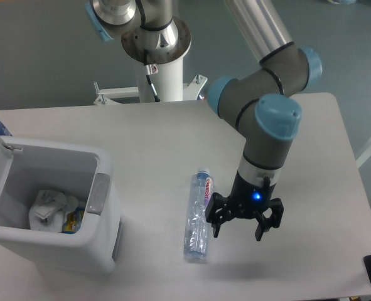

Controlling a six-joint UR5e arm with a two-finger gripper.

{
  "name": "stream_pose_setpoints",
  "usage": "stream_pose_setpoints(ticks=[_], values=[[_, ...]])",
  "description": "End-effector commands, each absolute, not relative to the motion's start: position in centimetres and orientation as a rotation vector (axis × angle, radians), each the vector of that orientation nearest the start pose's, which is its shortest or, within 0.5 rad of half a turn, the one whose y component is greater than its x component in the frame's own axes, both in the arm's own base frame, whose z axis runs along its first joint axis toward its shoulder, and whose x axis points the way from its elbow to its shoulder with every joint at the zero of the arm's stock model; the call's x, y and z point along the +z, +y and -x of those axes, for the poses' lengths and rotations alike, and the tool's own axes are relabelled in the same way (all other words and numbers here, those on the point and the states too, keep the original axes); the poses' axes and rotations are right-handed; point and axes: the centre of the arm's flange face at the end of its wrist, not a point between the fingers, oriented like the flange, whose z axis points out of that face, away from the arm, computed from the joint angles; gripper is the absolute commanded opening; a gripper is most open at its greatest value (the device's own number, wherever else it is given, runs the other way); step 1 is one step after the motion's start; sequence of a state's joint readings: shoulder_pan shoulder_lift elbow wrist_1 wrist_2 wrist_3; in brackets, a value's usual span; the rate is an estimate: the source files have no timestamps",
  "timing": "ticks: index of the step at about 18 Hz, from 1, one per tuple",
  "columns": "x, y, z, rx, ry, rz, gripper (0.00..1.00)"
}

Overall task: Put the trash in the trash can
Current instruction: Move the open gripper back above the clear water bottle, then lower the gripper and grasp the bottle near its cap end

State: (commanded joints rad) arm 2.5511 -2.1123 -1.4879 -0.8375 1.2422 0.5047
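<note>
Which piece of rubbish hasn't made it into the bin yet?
The long crushed clear plastic bottle lies on the table, left of the open gripper. The crumpled white paper already sits inside the boxy white bin.

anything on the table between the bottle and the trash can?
No. In the camera view only bare table separates the crushed bottle from the trash can. The gripper hangs open on the bottle's other side.

The bottle (199, 215) lies on the table (154, 138) between the trash can (78, 213) and the pincer (245, 223).
</note>
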Motion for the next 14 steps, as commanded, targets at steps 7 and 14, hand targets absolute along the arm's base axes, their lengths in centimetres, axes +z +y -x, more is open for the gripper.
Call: stream_pose_setpoints(ticks=[7,14], values=[[24.1,56.3,42.3,-0.135,-0.492,2.862,1.0],[19.6,56.9,41.5,-0.149,-0.48,2.97,1.0]])
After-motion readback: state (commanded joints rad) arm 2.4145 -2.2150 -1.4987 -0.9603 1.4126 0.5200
